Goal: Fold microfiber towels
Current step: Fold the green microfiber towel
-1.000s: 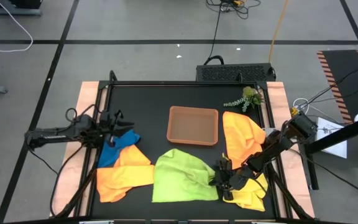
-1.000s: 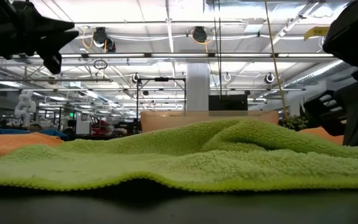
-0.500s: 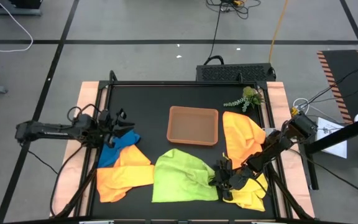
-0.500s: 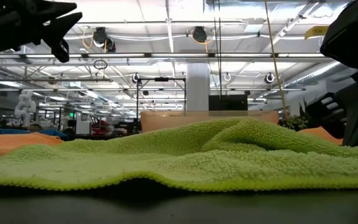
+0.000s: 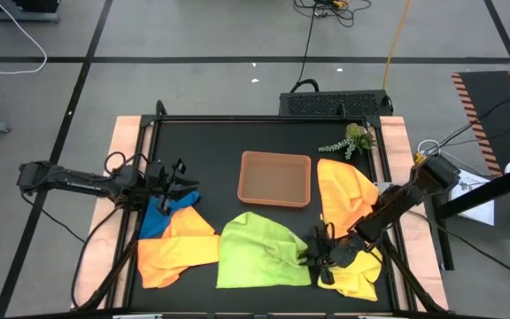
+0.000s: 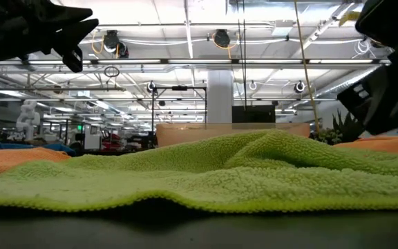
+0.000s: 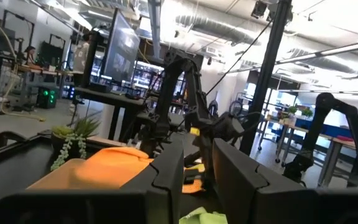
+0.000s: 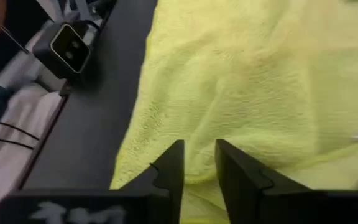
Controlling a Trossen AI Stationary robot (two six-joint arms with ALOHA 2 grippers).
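Note:
Several microfiber towels lie crumpled on the black table. A lime green towel (image 5: 259, 252) is at the near middle, with a yellow one (image 5: 361, 276) right of it. One orange towel (image 5: 343, 195) is at the right. Another orange towel (image 5: 175, 252) lies over a blue one (image 5: 158, 214) at the left. My right gripper (image 5: 311, 252) hovers over the lime green towel's right edge (image 8: 241, 81), slightly open, with nothing between its fingers. My left gripper (image 5: 182, 175) stands above the blue towel, pointing toward the table's right, narrowly open and empty (image 7: 199, 146).
A shallow brown tray (image 5: 275, 177) sits at the table's middle, far of the lime green towel. A small green plant sprig (image 5: 351, 140) lies at the far right corner. A small camera (image 8: 67, 46) stands at the near edge. Bare black table shows at the far left.
My right gripper has risen a little above the lime green towel's right edge; in the low view the orange towel behind it now shows beneath it. The rear part of my left arm has swung away from the table's left edge, while its gripper stays above the blue towel.

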